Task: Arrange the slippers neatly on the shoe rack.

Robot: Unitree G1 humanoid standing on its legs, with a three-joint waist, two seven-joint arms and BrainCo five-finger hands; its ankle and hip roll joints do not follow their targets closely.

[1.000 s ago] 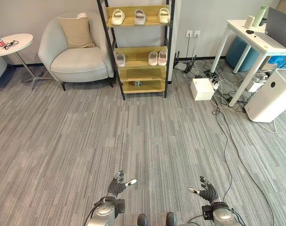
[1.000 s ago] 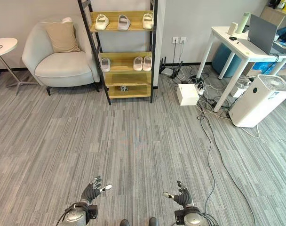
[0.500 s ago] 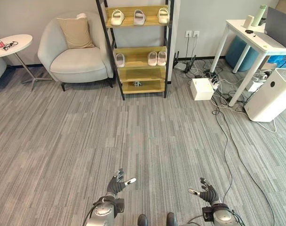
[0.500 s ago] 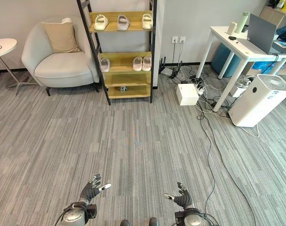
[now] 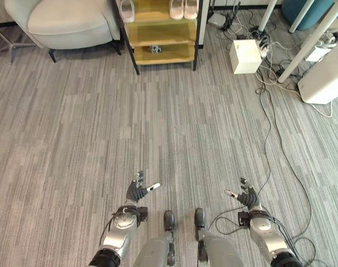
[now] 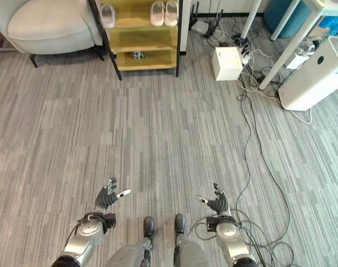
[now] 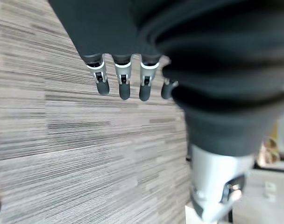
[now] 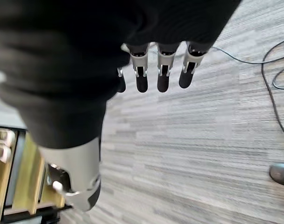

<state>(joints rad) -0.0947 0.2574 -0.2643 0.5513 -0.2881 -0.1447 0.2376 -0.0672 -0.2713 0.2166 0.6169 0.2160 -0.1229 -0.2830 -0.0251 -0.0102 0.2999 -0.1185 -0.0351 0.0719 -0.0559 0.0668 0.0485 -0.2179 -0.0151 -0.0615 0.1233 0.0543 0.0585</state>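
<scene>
Slippers (image 5: 183, 8) on shoe rack (image 5: 158, 33), cut off by frame edge.

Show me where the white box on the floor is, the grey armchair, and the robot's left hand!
White square box on the floor (image 5: 245, 55): left eye view, on its top face.
Light grey padded armchair (image 5: 63, 23): left eye view, on the seat cushion.
Left hand (image 5: 137, 193): left eye view, on its dark palm.
</scene>
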